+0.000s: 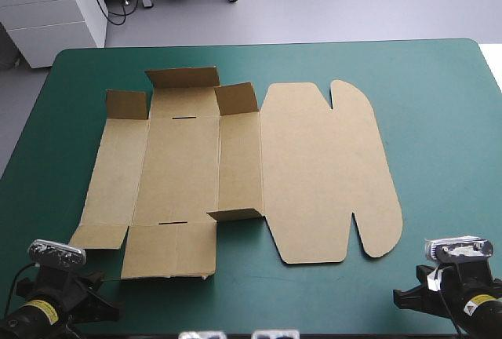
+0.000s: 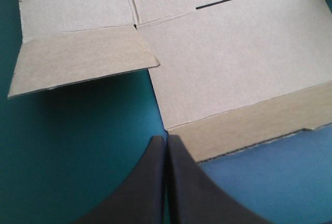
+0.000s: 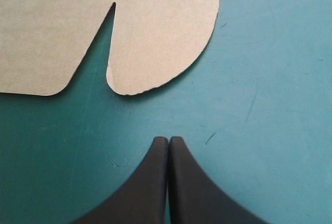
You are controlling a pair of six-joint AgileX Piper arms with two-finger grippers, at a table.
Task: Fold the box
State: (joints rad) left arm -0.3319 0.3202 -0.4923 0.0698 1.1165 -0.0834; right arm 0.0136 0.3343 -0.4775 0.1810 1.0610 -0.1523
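1. The brown box (image 1: 235, 170) lies as a cut sheet spread over the middle of the teal-green cover (image 1: 439, 119), with its long axis running left to right. Its walls are not yet raised. A few small corner flaps stand part-way up along the far edge, and one does at the near side.
2. The left gripper (image 2: 167, 143) is at the table's near-left corner. Its black fingers are pressed together into a single point and hold nothing.
3. The right gripper (image 3: 168, 142) is at the near-right corner, likewise closed tight and empty.
4. The sheet lies on the far side of both grippers. The near flap (image 2: 249, 125) has its edge just ahead of the left gripper's tips, almost touching. The rounded lid tab (image 3: 161, 42) is ahead of the right gripper, with bare cover between them.
5. The left arm looks the nearer, so it is probably placed to work the near-left flaps first. The right arm would have to reach farther to meet the board.
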